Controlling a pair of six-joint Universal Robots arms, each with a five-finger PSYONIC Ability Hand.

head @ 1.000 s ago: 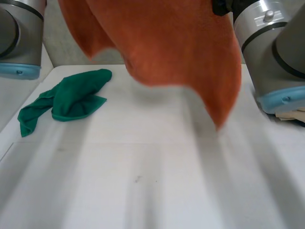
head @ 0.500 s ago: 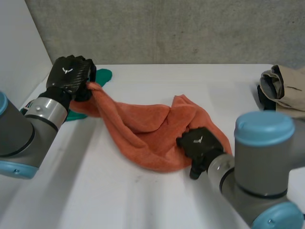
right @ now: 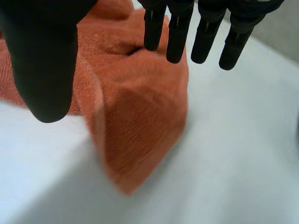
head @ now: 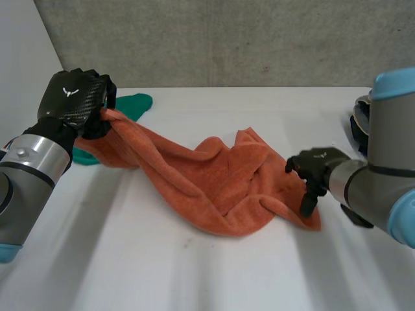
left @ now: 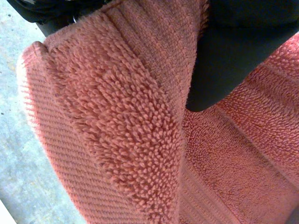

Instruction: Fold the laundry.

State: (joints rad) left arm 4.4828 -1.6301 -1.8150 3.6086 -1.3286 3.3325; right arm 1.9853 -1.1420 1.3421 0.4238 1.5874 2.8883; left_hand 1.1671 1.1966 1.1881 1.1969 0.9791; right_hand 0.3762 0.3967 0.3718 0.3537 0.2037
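Right hand (head: 314,170) released towel (head: 220,188) corner and shifted right; fingers straight, possibly touching it. Left hand (head: 74,103) grips opposite corner, raised off counter (head: 194,272). Towel wider, rumpled; spreading unfinished.

Head view: from behind and above, looking down over white table (head: 214,272). Wrist views: very close, facing the orange towel (head: 220,188), shared by all three
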